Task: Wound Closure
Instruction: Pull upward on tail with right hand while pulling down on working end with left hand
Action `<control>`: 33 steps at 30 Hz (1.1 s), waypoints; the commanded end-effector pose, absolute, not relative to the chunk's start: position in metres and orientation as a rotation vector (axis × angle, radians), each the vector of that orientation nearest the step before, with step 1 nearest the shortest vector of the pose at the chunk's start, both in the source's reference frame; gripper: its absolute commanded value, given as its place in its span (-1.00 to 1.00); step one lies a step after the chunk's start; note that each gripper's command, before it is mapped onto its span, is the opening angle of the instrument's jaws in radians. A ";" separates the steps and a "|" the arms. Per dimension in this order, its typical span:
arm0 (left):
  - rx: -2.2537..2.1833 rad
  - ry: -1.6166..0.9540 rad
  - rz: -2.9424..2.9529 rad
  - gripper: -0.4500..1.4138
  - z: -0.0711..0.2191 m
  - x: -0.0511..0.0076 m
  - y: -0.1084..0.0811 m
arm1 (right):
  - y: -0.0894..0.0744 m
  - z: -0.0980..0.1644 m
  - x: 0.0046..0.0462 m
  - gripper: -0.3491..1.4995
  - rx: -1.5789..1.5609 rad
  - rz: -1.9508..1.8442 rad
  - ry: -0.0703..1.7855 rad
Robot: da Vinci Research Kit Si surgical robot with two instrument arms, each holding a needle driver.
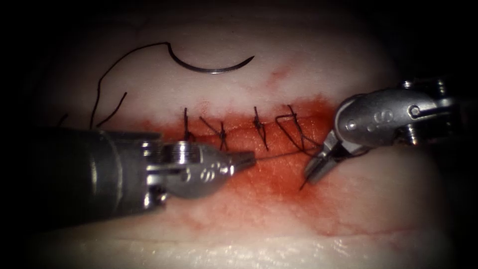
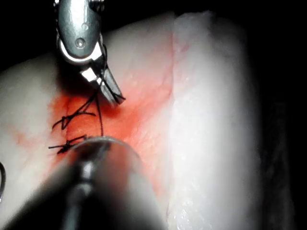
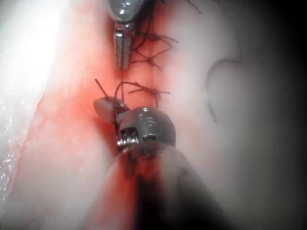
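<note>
Endoscope view: the needle [image 1: 211, 67] lies free on the far tissue [image 1: 318, 65], not in it. The left claw [image 1: 244, 159] is closed on the thread [image 1: 279, 156]. The right claw [image 1: 313, 172] is closed on the same thread near the rightmost stitch [image 1: 291, 130].

Left wrist view: the right claw [image 2: 112, 93] pinches thread above the red fluid [image 2: 139, 120].

Right wrist view: both claws are closed beside the stitches

Hidden behind own blurred grey shaft [image 2: 91, 191]: left steel needle driver [image 1: 246, 159] in its wrist view. Cut off by picture edge: thin dark thread [image 2: 2, 179].
</note>
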State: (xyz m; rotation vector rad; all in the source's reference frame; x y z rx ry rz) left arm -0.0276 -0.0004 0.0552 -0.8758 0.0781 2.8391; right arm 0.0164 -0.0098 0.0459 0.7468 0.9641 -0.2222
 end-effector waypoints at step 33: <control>-0.969 -0.070 2.940 -1.00 0.047 -0.0319 -0.017 | -0.002 0.050 0.0189 -1.00 0.558 0.397 0.978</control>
